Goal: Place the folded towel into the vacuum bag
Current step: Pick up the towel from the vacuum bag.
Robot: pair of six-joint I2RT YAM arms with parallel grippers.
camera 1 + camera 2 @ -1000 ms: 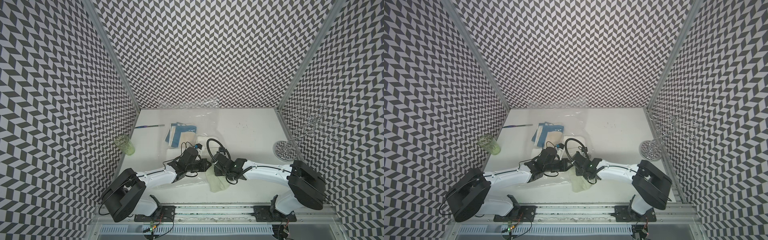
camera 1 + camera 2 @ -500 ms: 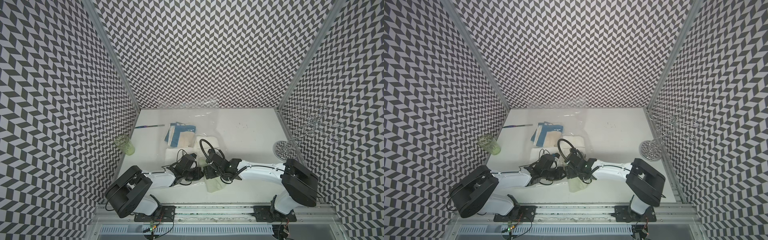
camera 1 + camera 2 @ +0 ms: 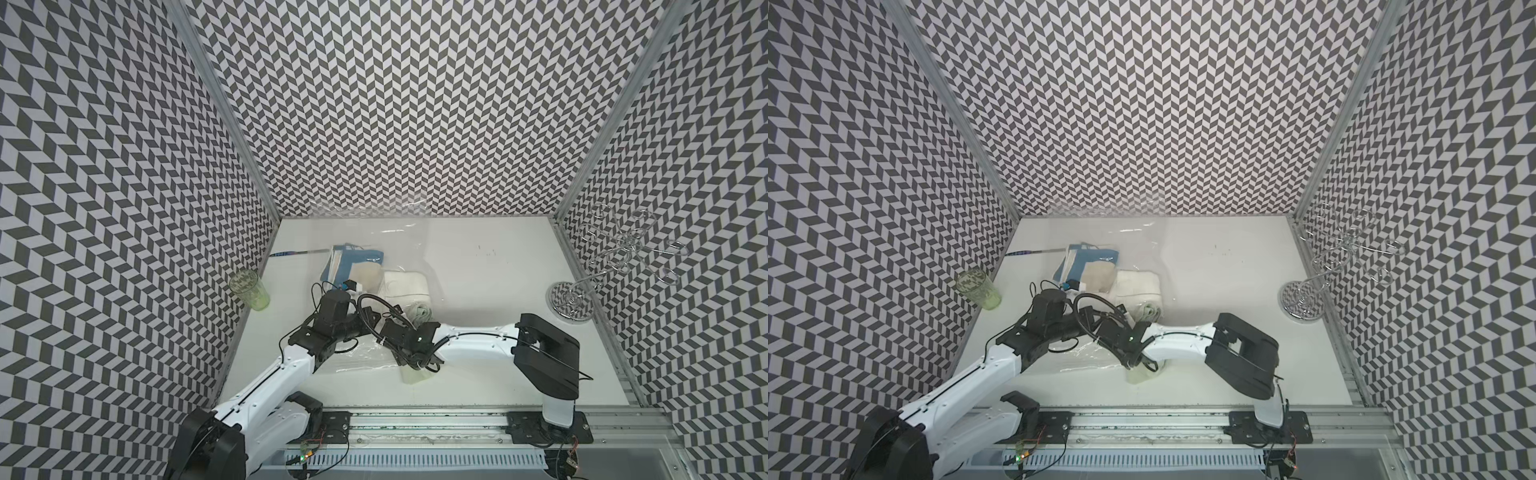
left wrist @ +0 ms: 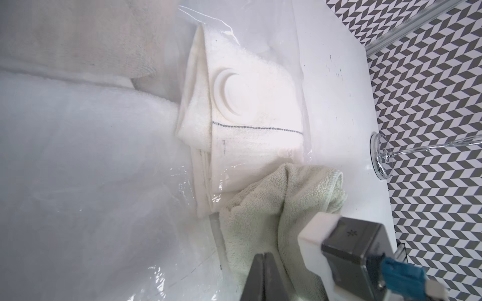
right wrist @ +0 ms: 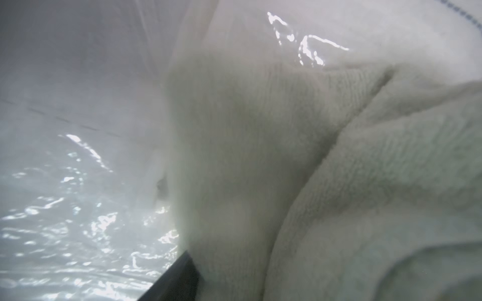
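Pale grn towel [image 4: 287, 203] against vac bag [image 4: 167, 208]

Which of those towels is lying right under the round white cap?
The white towel with the thin grey stitched line: the cap sits over it. The pale green towel lies beside it, clear of the cap.

3 walls [image 3: 395, 104] all grey+white chevron print, bottom to top. alu posts [image 3: 223, 108] in the back corners. plain white tabletop [image 3: 519, 266] w/ a few dark specks. metal rail [image 3: 415, 430] across the front edge, light's bright & even
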